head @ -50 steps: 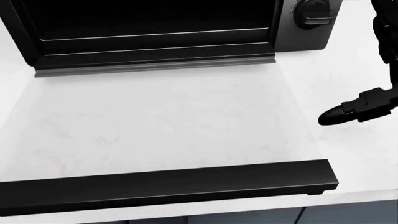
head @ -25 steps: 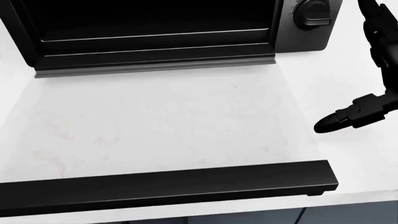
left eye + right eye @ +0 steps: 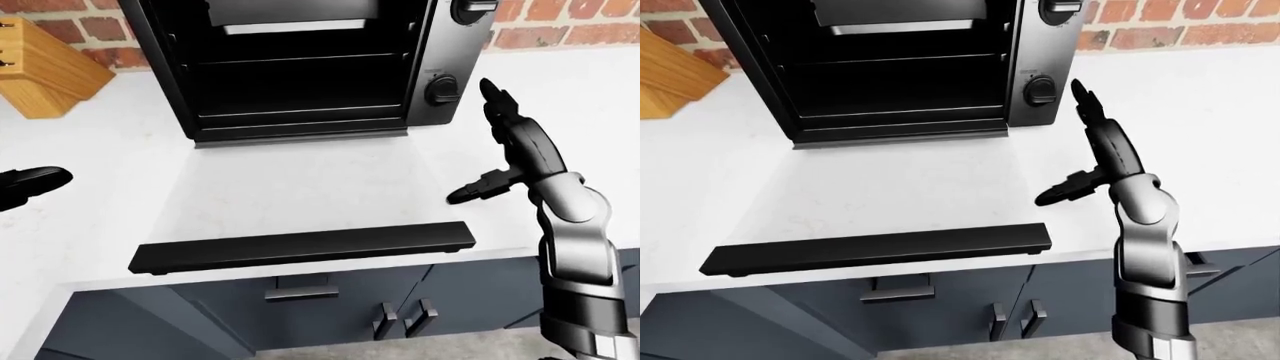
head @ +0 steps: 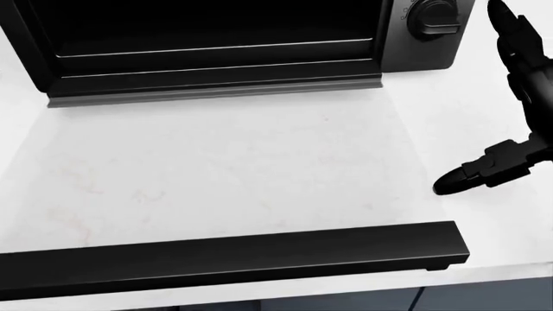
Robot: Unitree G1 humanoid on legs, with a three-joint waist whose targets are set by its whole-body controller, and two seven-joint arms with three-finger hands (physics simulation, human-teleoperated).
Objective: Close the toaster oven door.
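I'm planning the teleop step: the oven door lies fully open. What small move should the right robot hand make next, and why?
Probably lower the right robot hand toward the right end of the door handle and get under it. The toaster oven door lies flat, and the open hand hovers just beyond that handle end, touching nothing.

Right hand now lower and slightly further left in head view. Upper finger further into frame.
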